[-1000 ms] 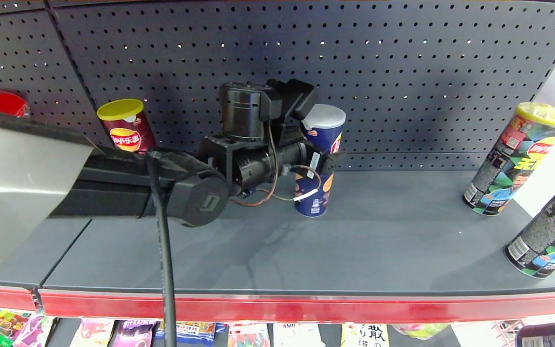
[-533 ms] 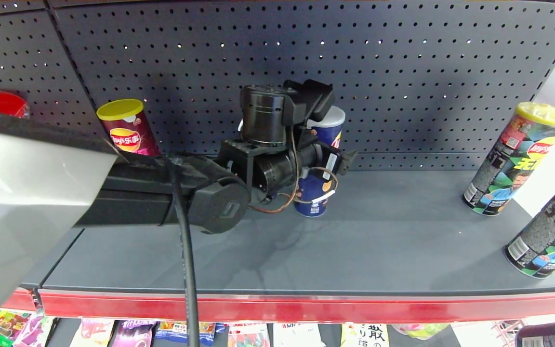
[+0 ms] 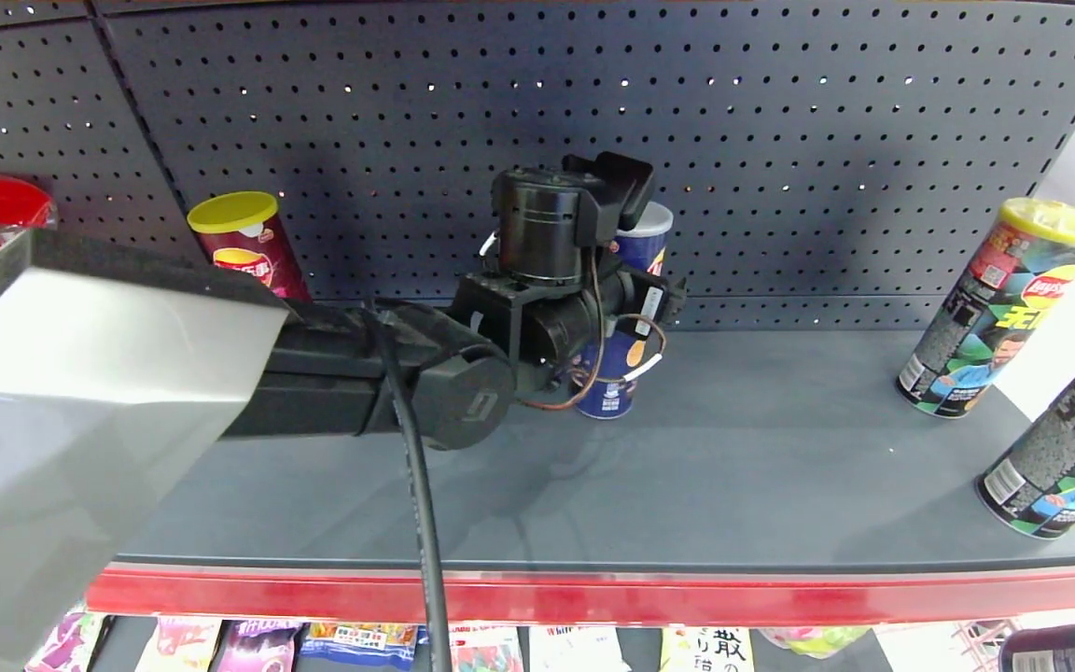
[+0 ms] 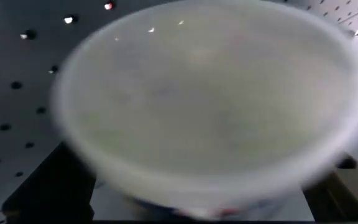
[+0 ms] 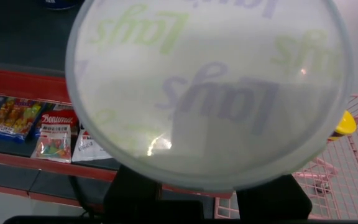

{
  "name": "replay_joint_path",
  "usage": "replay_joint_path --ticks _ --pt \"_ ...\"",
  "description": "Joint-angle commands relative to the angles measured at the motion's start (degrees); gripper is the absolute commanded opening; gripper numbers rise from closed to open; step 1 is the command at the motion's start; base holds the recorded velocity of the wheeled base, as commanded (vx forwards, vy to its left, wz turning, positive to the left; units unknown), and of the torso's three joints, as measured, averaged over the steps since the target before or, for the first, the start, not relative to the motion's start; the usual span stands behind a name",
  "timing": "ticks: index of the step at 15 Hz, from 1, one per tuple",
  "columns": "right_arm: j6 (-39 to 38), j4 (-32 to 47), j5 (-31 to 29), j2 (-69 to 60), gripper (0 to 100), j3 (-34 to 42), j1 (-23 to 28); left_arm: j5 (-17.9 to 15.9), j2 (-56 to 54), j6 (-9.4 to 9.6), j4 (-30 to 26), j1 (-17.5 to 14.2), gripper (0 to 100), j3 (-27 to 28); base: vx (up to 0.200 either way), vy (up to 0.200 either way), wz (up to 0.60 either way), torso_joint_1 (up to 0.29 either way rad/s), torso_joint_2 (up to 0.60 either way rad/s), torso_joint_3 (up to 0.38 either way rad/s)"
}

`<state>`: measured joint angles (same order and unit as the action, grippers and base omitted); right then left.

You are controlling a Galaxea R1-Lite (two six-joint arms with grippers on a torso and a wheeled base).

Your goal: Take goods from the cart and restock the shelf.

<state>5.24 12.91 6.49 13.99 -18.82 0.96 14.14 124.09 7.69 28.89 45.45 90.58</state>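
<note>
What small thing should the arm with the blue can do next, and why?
Probably close its jaws on the can. The blue can stands upright at the open left gripper, its base apparently resting on the shelf close to the pegboard. It looks within reach, so gripping seems the sensible step, though contact underneath is partly hidden. The right gripper grips a second can.

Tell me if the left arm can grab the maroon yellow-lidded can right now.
Probably not: its claw is open around the blue can, and the maroon can stands behind the forearm.
</note>
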Motion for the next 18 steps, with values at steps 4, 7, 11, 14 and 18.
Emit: replay_joint_path --ticks 4,7,11,14,18 --pt "-0.85 0.01 -0.07 0.07 0 -0.43 0.00 0.01 1.51 -0.05 0.46 0.52 0 1.18 0.000 0.000 0.00 0.000 0.00 0.000" --pt "-0.94 0.01 0.02 0.07 0 -0.43 0.00 0.01 1.42 -0.13 0.82 0.43 0 1.09 0.000 0.000 0.00 0.000 0.00 0.000" --pt "-0.94 0.01 0.02 0.07 0 -0.51 -0.08 -0.34 0.45 -2.68 1.17 0.26 0 0.83 0.000 0.000 0.00 0.000 0.00 0.000" --pt "-0.94 -0.08 0.02 0.16 0 -0.51 -0.08 -7.99 -4.03 -7.43 0.99 -0.97 0 -0.93 0.000 0.000 0.00 0.000 0.00 0.000" --pt "-0.94 -0.08 0.19 1.65 0 -1.92 -0.44 -32.95 -16.77 -7.34 1.08 -5.72 0 -15.08 0.000 0.000 0.00 0.000 0.00 0.000"
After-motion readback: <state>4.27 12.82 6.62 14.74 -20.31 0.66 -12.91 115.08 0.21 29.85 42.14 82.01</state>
